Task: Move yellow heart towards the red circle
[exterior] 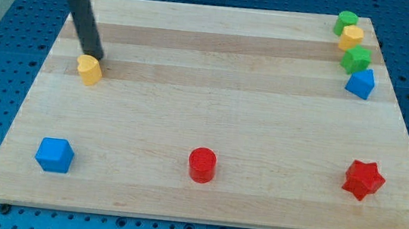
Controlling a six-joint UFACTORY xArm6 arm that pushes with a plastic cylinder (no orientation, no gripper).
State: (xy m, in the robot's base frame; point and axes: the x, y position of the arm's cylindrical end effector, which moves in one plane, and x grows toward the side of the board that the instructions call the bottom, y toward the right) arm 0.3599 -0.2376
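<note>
The yellow heart lies near the board's upper left. My tip stands at its upper right edge, touching or almost touching it; the dark rod slants up to the view's top left. The red circle stands low on the board, near the middle of the bottom edge, far down and to the right of the heart.
A blue cube sits at the bottom left and a red star at the bottom right. At the top right, a green block, a yellow block, a green star and a blue block form a column.
</note>
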